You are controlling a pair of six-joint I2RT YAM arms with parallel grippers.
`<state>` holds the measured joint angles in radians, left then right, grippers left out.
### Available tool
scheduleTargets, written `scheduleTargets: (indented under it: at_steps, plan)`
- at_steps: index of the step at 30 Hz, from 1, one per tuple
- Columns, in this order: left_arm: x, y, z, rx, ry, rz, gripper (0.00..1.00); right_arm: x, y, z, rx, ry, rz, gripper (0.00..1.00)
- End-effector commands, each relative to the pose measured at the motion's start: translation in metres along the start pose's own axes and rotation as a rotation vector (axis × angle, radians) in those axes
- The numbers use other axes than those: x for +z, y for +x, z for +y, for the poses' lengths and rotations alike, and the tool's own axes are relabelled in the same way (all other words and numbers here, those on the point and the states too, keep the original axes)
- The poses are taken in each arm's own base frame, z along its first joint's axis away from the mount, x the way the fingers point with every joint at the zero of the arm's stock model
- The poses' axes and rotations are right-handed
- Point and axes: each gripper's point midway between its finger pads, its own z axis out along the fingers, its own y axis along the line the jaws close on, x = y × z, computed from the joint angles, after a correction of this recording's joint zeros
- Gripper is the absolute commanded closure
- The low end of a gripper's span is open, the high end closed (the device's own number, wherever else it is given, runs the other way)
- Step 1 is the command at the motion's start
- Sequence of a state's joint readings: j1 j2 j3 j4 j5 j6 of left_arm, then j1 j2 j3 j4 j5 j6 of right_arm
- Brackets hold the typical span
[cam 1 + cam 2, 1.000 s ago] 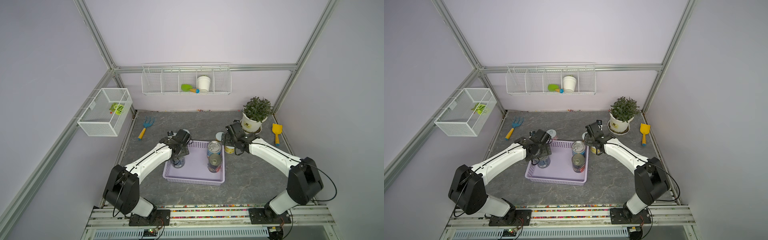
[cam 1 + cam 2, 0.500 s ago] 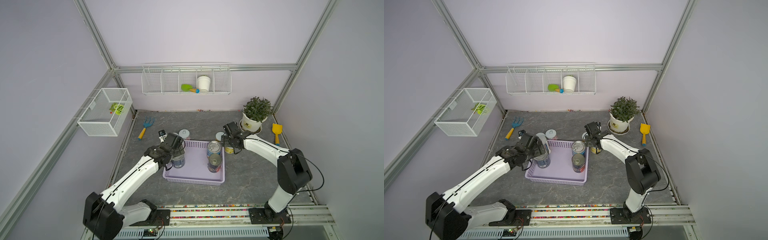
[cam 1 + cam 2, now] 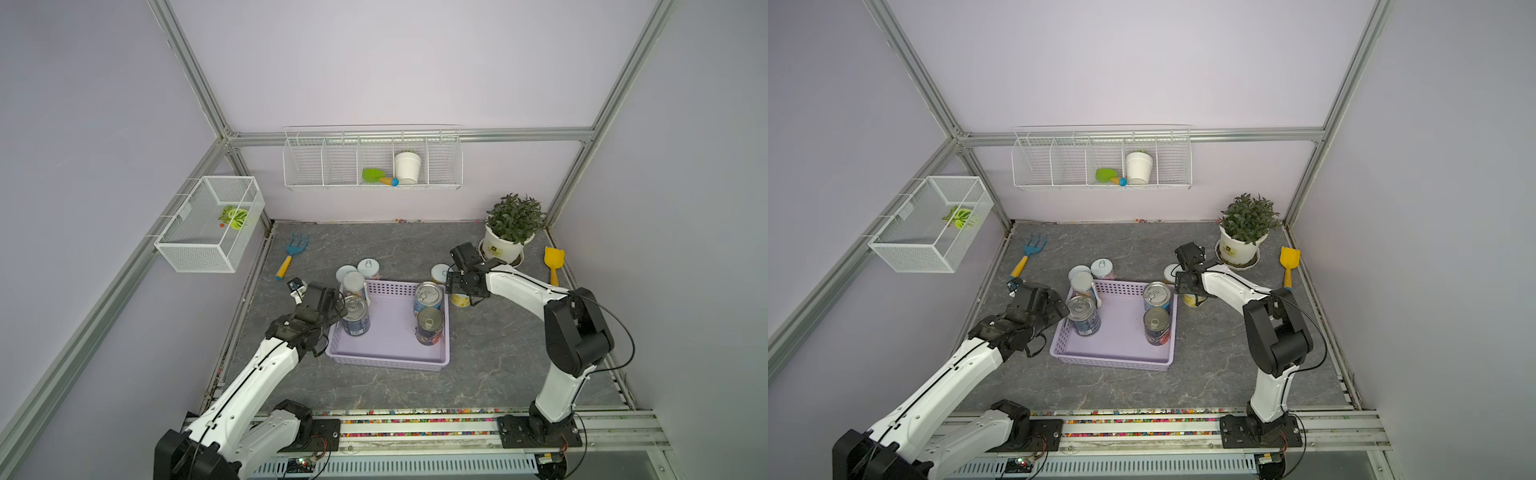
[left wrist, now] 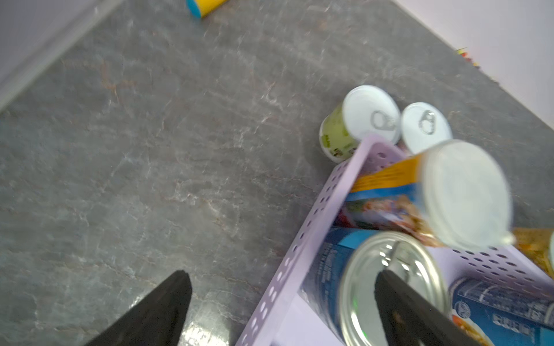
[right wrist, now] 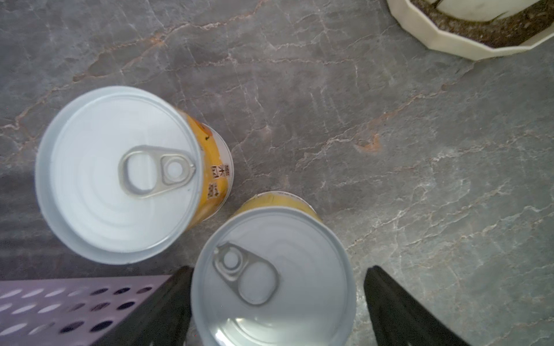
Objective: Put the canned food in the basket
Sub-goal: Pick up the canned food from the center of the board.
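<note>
My left tool (image 4: 281, 278) is spread and empty, above the left wall of the basket (image 3: 388, 361), which lies mid-frame on the worktop (image 3: 498, 353) in both top views. Four cans (image 3: 430, 326) stand inside. My right tool (image 5: 278, 269) is spread around a yellow can (image 5: 299, 239) just right of the basket, not pinching it.

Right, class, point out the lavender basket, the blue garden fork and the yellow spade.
basket (image 3: 388, 362): in a top view, near perforated wall.
garden fork (image 3: 298, 242): in a top view, blue head.
spade (image 3: 554, 255): in a top view, yellow blade.
</note>
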<state>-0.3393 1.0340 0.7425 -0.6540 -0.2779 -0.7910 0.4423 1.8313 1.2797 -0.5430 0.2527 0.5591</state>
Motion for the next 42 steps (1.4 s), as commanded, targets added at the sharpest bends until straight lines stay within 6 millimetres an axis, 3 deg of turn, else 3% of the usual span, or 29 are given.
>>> scheduleTargets:
  at_steps: [1,4,11,16,24,29,36,42]
  plan:
    - [0.016,0.011,0.004,-0.051,0.021,0.119,0.0,0.008,0.014,0.012,-0.044,-0.042,0.071,0.11]
    - [0.02,0.014,0.003,-0.049,0.009,0.147,0.0,0.007,0.013,0.012,-0.053,-0.033,0.084,0.18]
    - [0.036,0.034,-0.005,-0.062,0.053,0.229,0.0,-0.001,0.011,0.005,-0.051,-0.011,0.065,0.51]
    - [0.044,0.047,-0.009,-0.066,0.062,0.293,0.0,-0.024,0.007,-0.003,-0.028,-0.016,0.014,0.54]
    - [0.048,0.062,-0.009,-0.095,0.078,0.353,0.0,-0.087,-0.004,-0.025,0.018,-0.042,-0.148,0.54]
    - [0.03,0.041,0.003,-0.101,0.025,0.259,0.0,-0.131,0.003,-0.016,0.011,-0.187,-0.221,0.55]
    - [-0.02,0.002,0.012,-0.141,0.078,0.039,0.0,-0.198,0.045,0.019,-0.139,-0.399,-0.359,0.58]
    - [-0.058,-0.02,0.024,-0.183,0.163,-0.169,0.0,-0.22,0.082,0.059,-0.279,-0.561,-0.376,0.61]
